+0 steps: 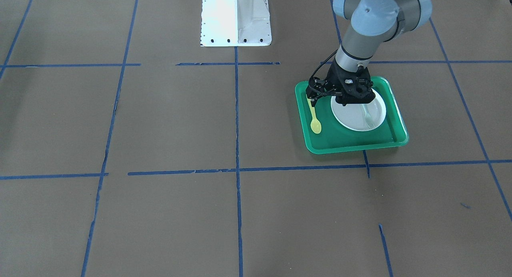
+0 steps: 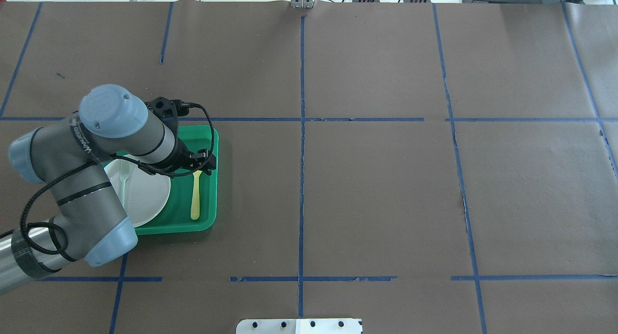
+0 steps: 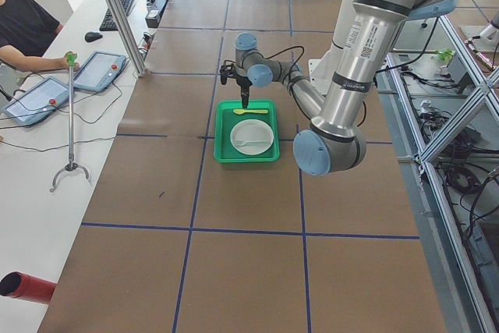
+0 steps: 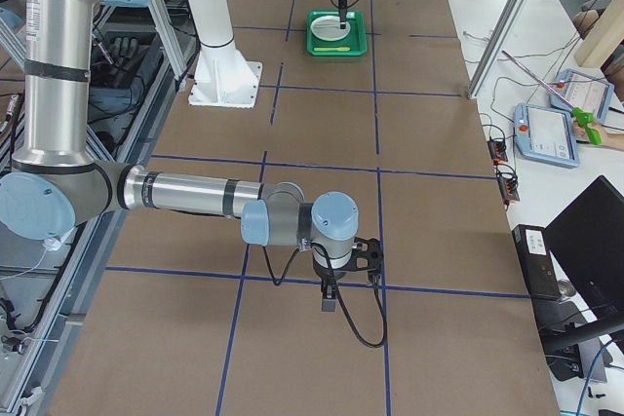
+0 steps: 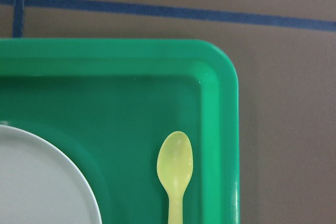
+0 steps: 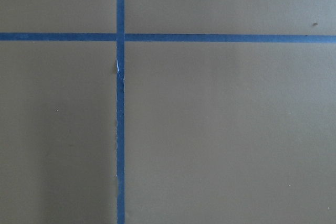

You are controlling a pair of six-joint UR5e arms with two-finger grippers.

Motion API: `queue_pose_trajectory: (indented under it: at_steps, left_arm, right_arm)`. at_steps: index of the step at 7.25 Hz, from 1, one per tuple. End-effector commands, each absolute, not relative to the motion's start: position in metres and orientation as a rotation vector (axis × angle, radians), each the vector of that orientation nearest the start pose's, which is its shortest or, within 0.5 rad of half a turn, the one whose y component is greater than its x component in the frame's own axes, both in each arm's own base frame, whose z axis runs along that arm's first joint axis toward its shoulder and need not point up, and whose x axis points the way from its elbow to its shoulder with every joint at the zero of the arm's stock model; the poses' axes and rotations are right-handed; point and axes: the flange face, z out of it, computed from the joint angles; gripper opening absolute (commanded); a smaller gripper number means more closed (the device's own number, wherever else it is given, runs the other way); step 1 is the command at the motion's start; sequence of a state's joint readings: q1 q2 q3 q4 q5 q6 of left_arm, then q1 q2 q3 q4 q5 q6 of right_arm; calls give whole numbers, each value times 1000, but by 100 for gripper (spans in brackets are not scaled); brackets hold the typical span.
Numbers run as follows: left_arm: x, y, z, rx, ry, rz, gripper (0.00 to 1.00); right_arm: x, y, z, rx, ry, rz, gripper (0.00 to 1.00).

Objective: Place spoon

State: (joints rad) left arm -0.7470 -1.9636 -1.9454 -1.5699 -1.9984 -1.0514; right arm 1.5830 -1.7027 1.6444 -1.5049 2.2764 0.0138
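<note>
The yellow spoon lies flat on the green tray, beside the white plate and not on it. It also shows in the overhead view and, bowl up, in the left wrist view. My left gripper hangs well above the tray, to one side of the spoon's handle end. It looks open and holds nothing. A pale translucent fork lies on the plate. My right gripper hovers over bare brown paper far from the tray. I cannot tell whether it is open or shut.
The white robot pedestal stands at the table's robot side. Blue tape lines cross the brown paper. An operator sits with tablets beside the table's far side.
</note>
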Motion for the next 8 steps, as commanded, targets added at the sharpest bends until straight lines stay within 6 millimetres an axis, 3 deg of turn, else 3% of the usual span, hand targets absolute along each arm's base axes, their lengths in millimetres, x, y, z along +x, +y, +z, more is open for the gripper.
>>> queue_pose_trajectory:
  at_steps: [1, 2, 4, 6, 7, 8]
  left_arm:
    - [267, -489, 253, 260, 840, -31, 100]
    - [240, -494, 264, 272, 841, 39, 100]
    - [173, -508, 331, 288, 798, 206, 100]
    - [71, -533, 437, 323, 738, 281, 100]
    - [41, -527, 494, 228, 769, 222, 100]
    - [10, -506, 538, 197, 761, 154, 100]
  right_arm:
    - [74, -435, 682, 7, -706, 22, 100]
    - [74, -435, 682, 7, -706, 22, 100]
    - [74, -435, 682, 7, -706, 22, 100]
    - [74, -435, 682, 7, -706, 22, 100]
    - [74, -435, 682, 7, -706, 22, 100]
    - [74, -435, 682, 7, -706, 22, 100]
